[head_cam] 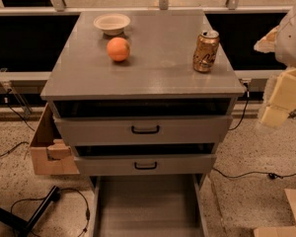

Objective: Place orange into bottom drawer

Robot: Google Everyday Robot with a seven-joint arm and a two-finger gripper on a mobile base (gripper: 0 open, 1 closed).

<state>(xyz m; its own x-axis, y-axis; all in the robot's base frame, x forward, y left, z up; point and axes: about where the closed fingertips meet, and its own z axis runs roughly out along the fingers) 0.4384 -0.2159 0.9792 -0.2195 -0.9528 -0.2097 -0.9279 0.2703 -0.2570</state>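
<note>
The orange [118, 49] sits on the grey cabinet top [153, 68], left of centre, just in front of the cream-white bowl [111, 22]. The bottom drawer [148, 206] is pulled out far toward me; its flat grey floor shows nothing in it. My gripper [275, 113] hangs at the right edge of the view, beside the cabinet's right side and well above the height of its top, well away from the orange. It holds nothing that I can see.
A gold can [206, 51] stands at the right of the cabinet top. Two upper drawers with black handles [145, 129] are slightly out. A cardboard box [47, 149] is on the floor at the left. Cables [256, 173] run across the floor.
</note>
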